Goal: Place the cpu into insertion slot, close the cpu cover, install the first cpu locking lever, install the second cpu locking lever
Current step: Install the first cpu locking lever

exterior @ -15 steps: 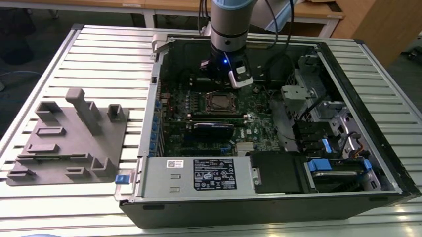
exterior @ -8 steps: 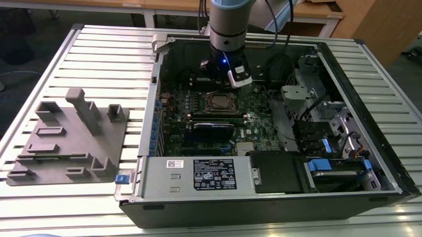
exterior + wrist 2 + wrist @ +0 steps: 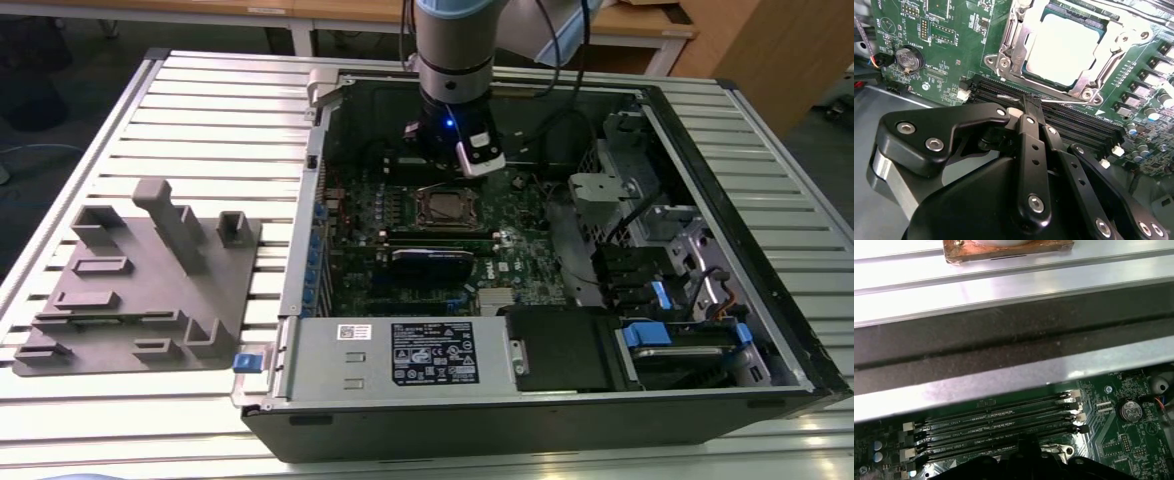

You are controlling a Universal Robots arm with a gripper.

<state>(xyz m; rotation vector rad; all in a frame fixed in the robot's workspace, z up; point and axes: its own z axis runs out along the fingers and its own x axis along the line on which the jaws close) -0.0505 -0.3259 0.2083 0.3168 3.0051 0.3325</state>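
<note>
In the second wrist view the cpu (image 3: pixel 1064 47) lies flat in the insertion slot, its pale silver top showing through the window of the cpu cover (image 3: pixel 1018 36). The cover lies down over it. A thin metal lever rod (image 3: pixel 1069 101) runs along the socket's edge beside the memory slots. My gripper (image 3: pixel 1027 103) is shut, its black fingertips together right at that rod, holding nothing I can make out. In the exterior view the gripper (image 3: pixel 467 165) hangs just behind the insertion slot (image 3: pixel 445 208) inside the open computer case.
Long black memory slots (image 3: pixel 994 422) lie between the socket and the case wall (image 3: pixel 1004 340). A coin cell (image 3: pixel 908 58) sits on the green board. A black card (image 3: pixel 431 262), power supply (image 3: pixel 400 355) and drive bays (image 3: pixel 667 300) crowd the case. A grey fixture (image 3: pixel 140 280) stands at the exterior view's left.
</note>
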